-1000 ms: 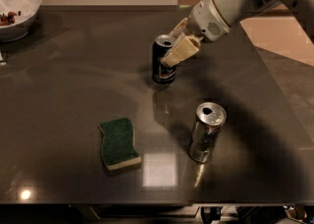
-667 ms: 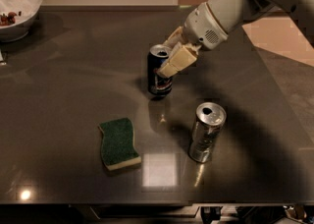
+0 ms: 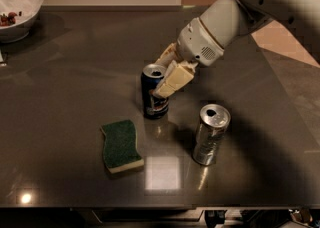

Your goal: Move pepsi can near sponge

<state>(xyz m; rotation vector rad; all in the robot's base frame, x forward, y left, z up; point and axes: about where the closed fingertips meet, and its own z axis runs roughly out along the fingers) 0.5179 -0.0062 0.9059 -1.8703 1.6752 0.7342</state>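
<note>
My jaws grip the pepsi can (image 3: 154,101) high by its rim, which holds it upright over the counter (image 3: 75,72), near the sponge (image 3: 120,144) and apart from the silver can (image 3: 210,137).

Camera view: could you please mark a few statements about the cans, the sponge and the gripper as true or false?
1. The gripper has its jaws on the upper part of the pepsi can. True.
2. The pepsi can touches the sponge. False: bare table shows between them.
3. The silver can lies on its side. False: it stands upright, to the right of the pepsi can in the picture.
4. The sponge's green side faces up. True.
</note>
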